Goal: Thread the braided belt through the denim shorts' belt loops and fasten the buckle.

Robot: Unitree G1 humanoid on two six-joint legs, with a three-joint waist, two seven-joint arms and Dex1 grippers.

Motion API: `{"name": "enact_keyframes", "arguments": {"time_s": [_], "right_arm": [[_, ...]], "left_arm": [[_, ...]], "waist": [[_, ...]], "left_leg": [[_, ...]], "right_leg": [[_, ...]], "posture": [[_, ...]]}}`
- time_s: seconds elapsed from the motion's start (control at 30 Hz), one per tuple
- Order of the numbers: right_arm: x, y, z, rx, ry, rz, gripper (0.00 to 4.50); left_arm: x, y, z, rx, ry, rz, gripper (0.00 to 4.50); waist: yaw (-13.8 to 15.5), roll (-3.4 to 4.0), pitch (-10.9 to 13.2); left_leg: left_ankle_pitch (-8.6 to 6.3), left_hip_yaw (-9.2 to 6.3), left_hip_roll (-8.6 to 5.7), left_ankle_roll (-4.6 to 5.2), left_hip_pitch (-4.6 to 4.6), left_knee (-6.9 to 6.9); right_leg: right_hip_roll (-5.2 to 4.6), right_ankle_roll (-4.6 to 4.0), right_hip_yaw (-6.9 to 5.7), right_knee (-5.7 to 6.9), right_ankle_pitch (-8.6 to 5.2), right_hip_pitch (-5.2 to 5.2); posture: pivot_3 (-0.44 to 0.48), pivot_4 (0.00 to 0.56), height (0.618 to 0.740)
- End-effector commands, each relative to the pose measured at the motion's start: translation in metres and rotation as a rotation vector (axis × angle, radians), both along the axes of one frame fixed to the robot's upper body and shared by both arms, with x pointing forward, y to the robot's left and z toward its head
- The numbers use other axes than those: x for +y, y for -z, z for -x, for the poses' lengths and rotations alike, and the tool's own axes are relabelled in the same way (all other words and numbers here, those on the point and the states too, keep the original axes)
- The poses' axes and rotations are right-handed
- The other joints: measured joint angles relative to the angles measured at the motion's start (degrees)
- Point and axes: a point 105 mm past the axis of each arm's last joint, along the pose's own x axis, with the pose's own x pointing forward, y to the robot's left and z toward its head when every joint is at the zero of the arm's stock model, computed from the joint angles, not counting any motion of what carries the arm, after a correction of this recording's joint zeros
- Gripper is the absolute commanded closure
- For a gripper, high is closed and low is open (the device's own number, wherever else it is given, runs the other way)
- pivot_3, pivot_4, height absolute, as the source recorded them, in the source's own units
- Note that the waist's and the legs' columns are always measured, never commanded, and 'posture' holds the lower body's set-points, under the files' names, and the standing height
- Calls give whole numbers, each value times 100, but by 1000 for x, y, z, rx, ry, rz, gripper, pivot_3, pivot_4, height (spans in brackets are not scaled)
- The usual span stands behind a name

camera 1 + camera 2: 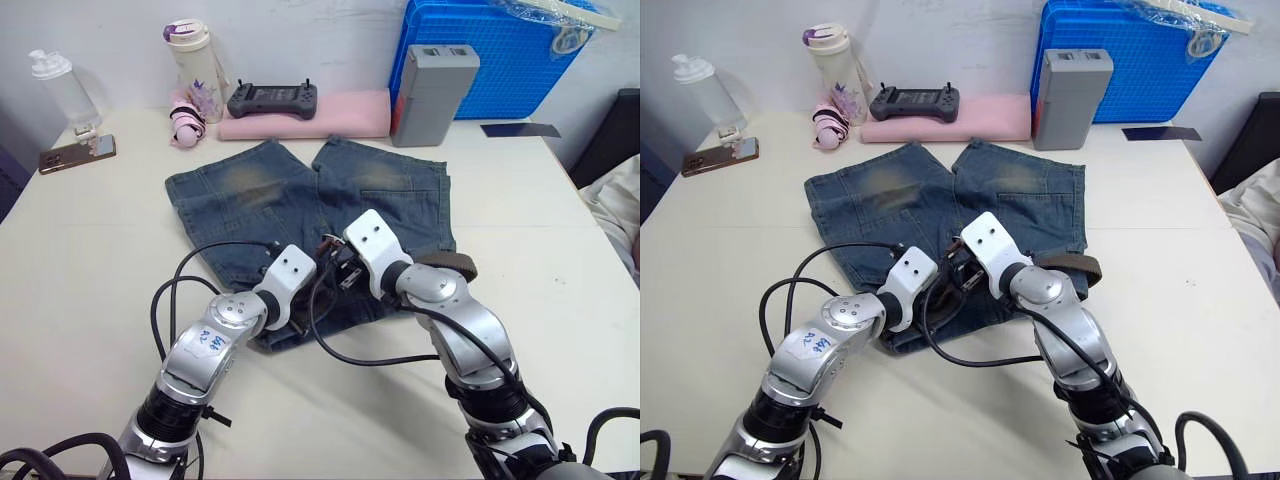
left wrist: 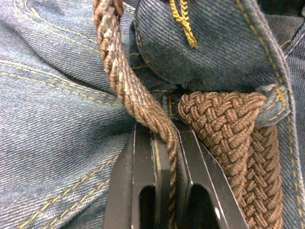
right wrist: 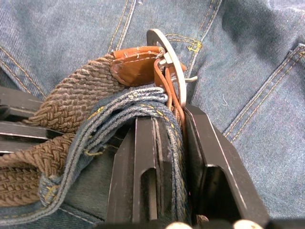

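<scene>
A white sticker [image 1: 207,340] on the left forearm bears illegible handwriting.

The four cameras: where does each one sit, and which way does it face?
Left eye view: on the head, facing forward and down at the denim shorts on the table; both arms show.
Right eye view: beside it, same scene.
Left wrist view: along the left gripper, fingers shut on the braided belt.
Right wrist view: along the right gripper, gripping waistband beside the buckle.
Both wrist views share belt and denim.

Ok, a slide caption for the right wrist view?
Right gripper jaws clamp the denim shorts' waistband beside the braided belt's buckle.
</scene>
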Motion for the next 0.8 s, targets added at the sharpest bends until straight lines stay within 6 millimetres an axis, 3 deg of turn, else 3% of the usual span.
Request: {"name": "enact_keyframes", "arguments": {"time_s": [0.03, 0.33, 0.8], "right_arm": [[14, -15, 12, -50, -55, -53, 4391], [8, -13, 14, -49, -27, -63, 4391], [3, -18, 8, -73, 14, -72, 4391]], "left_arm": [[12, 40, 11, 105, -27, -61, 4500], [52, 36, 26, 46, -86, -76, 4500], [49, 36, 41, 84, -19, -109, 4500]], "waist": [[3, 0, 0], [-175, 1, -2], [-275, 1, -2]], "left_leg": [[0, 0, 0, 0, -1, 0], [7, 13, 2, -9, -2, -64], [15, 11, 6, -13, -6, -74]], "right_leg": [[0, 0, 0, 0, 0, -1], [9, -5, 3, 0, -3, -23], [13, -11, 0, -2, -7, -28]], "posture": [[0, 150, 712], [0, 150, 712], [0, 150, 712]]}}
